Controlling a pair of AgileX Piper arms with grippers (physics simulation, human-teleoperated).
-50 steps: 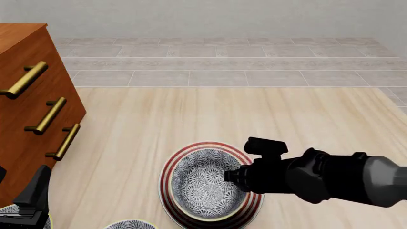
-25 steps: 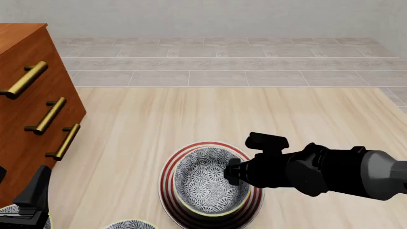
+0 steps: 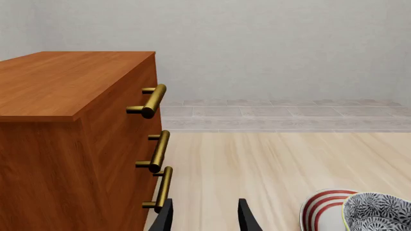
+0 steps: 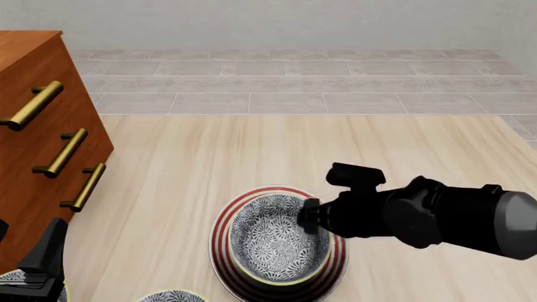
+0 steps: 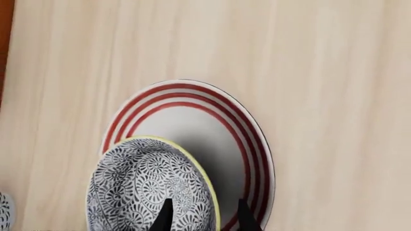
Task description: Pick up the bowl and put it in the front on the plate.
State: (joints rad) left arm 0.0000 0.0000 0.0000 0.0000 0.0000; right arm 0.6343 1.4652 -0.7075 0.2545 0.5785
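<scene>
Right arm has drifted a touch further right and up since a second ago, and the bowl [image 4: 277,246] has kept its spot on the plate [image 4: 225,251]. Nearest in, the right jaws [image 5: 201,215] straddle the bowl's pale yellow rim, one finger inside against the patterned wall, the other outside over the plate's white centre; they are just parted around that rim, not clamped on it. Directly under and beyond the jaws the bowl sits inside the plate's red rings, pushed toward one side of the plate, not centred. My read: placement is all but done, and the good move now is to keep lifting straight up with the jaws open so the inner finger does not drag the rim and tip the bowl or skate it off the plate. Over on the other side the left jaws [image 3: 203,216] hang parted and empty, well away from the bowl, with bare worktop [image 3: 276,163] ahead of them, then the wooden drawer chest [image 3: 70,139] with its brass handles, and further still the tiled floor. No brand, label or writing is readable anywhere.
</scene>
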